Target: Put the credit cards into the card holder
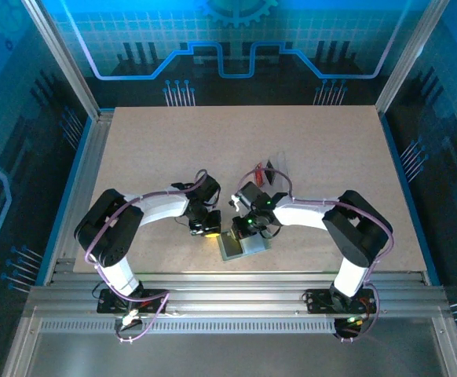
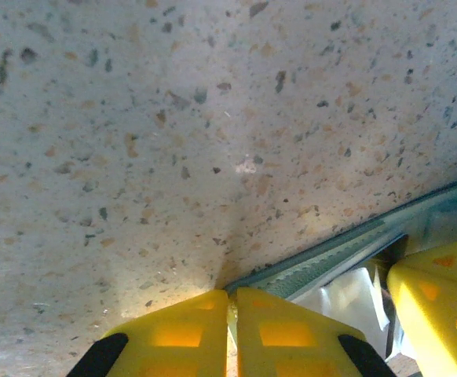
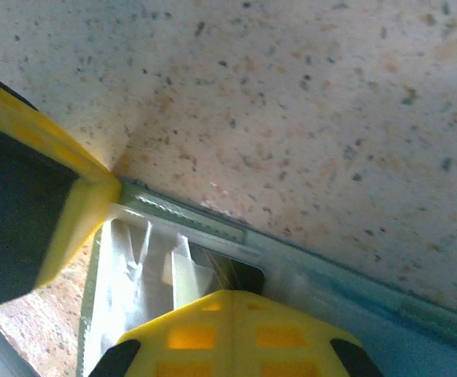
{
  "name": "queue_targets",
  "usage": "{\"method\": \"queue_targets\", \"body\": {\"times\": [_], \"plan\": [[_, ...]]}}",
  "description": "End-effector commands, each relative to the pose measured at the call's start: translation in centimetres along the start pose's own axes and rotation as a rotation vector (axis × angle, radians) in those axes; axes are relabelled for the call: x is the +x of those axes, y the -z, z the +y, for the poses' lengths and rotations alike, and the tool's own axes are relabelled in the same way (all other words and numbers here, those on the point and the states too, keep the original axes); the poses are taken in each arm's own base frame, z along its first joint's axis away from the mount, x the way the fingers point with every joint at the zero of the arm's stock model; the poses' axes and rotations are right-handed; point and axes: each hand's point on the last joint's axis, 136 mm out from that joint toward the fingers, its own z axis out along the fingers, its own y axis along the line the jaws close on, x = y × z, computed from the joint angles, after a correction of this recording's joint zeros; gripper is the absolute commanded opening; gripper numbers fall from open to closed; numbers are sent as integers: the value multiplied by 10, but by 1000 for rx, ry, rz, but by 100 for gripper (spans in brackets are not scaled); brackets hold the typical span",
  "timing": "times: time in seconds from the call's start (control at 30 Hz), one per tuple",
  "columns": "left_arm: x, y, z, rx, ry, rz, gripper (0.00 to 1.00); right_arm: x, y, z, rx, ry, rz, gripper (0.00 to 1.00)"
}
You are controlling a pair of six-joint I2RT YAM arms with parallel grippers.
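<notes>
Top view: high overhead, looking down on whole table [image 1: 173, 157]. Wrist views: close, facing table, sharing card holder [image 2: 330, 255] [image 3: 205, 222] edge.

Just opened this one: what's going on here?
Both arms are working at the flat pale grey-green card holder near the front of the speckled table. The left tool is nearly shut with its tips right at the holder's edge, still closing. The right tool is shut directly over the holder. A small red card lies further back on the table, not yet put away.
</notes>
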Motion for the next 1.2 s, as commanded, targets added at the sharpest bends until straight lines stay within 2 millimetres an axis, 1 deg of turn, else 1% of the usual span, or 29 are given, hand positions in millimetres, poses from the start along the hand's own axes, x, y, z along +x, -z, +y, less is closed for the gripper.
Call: {"method": "queue_targets", "body": {"times": [0.0,0.07,0.17,0.2,0.3,0.37,0.4,0.47,0.57,0.73,0.8,0.87,1.07,1.13,1.17], "plan": [[-22,-42,-30,102,-113,-79,9,13,-12,12,-43,10,52,0],[-21,-42,-30,102,-115,-79,9,12,-11,16,-60,10,45,0],[-21,-42,-29,97,-112,-80,9,8,0,6,14,12,19,1],[-21,-41,-29,95,-112,-81,9,5,7,3,47,17,2,3],[-22,-37,-29,94,-113,-92,9,-5,33,-12,181,29,-49,18],[-23,-35,-30,95,-116,-97,9,-9,50,-23,273,39,-76,25],[-23,-35,-30,93,-118,-97,8,-10,56,-29,307,41,-77,28],[-22,-37,-30,94,-117,-94,8,-9,59,-39,344,44,-60,29],[-23,-37,-30,97,-115,-93,9,-6,52,-47,381,63,-12,25],[-23,-37,-30,98,-114,-97,8,-2,33,-55,401,79,44,22],[-22,-36,-30,98,-112,-96,9,0,28,-58,416,80,53,23],[-22,-36,-30,97,-115,-97,9,2,26,-62,443,83,60,27],[-23,-34,-31,99,-117,-100,8,22,11,-67,498,90,119,30],[-24,-35,-31,97,-116,-100,8,30,7,-67,489,78,135,28],[-24,-35,-31,98,-117,-100,8,34,4,-64,476,73,139,26]]}}
